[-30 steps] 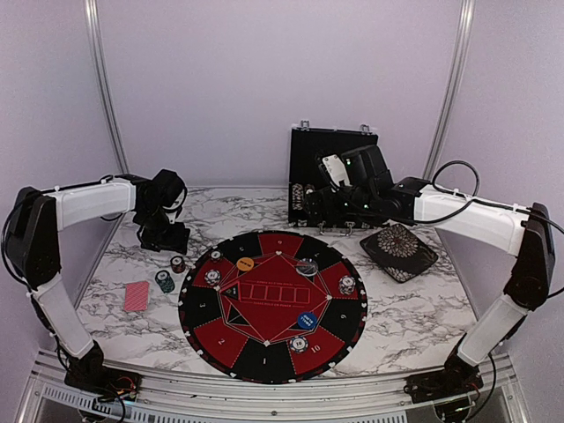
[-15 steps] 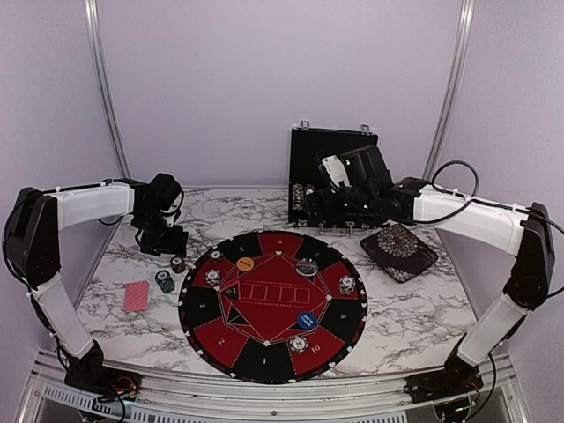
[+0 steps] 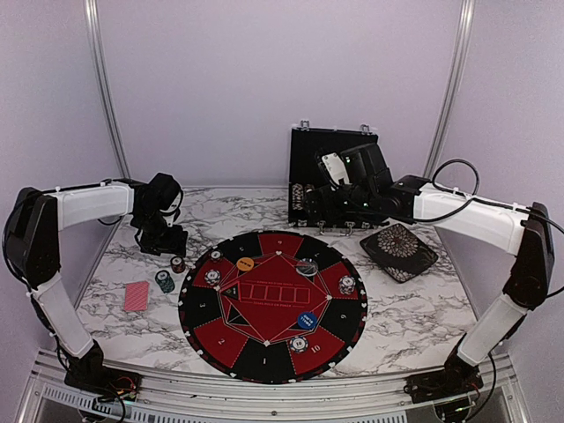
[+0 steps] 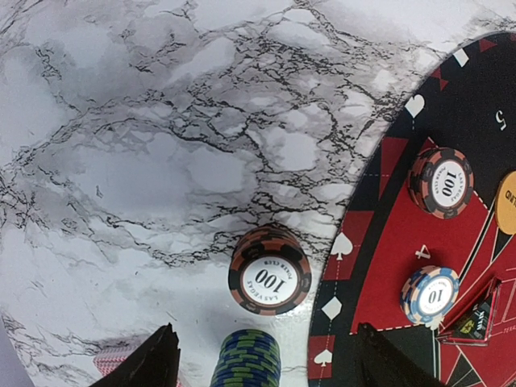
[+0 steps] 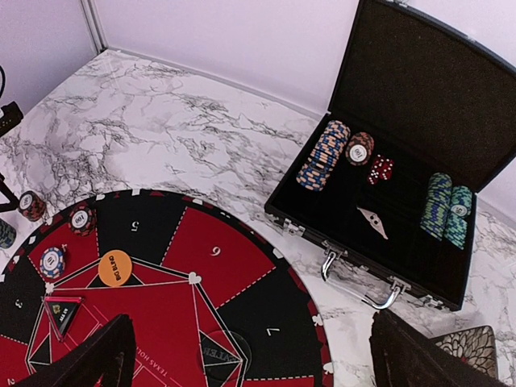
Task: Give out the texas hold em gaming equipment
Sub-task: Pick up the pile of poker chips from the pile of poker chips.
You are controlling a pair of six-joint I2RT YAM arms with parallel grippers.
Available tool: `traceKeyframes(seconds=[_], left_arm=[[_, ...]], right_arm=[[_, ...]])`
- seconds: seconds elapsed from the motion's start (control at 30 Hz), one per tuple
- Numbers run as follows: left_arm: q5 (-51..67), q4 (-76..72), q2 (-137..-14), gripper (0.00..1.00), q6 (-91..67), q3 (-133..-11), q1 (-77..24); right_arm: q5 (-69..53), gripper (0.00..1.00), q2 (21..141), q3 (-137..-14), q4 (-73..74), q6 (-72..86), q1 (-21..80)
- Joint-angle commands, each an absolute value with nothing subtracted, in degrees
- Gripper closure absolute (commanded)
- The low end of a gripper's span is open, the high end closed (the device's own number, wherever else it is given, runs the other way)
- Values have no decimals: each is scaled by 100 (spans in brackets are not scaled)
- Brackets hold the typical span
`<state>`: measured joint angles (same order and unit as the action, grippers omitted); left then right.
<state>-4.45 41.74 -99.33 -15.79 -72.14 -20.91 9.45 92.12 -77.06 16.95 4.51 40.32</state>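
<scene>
The teal chip stack and the black-and-red chip stack stand on the desk off the rim of the mat at 9 to 10 o'clock. They are judged light, hard, slick and shear-prone, best pinched low across the striped edges. The left gripper hangs near them, jaws apart, holding nothing; the right gripper stands wide apart, empty, by the case at 1 o'clock. The teal chip stack's base is cut off; chip counts are unreadable.
</scene>
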Motion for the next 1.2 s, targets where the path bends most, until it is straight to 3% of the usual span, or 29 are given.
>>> traceKeyframes(seconds=[0.0,1.17], left_arm=[[-361,4107,-10036,25,-1503,-7148,-2048],[-363,3978,-10870,45,-1379,-7490,-2048]], right_arm=[[931,2,9297,-7958,1705,495,3994],[980,2,9299,-7968,1731,459,3992]])
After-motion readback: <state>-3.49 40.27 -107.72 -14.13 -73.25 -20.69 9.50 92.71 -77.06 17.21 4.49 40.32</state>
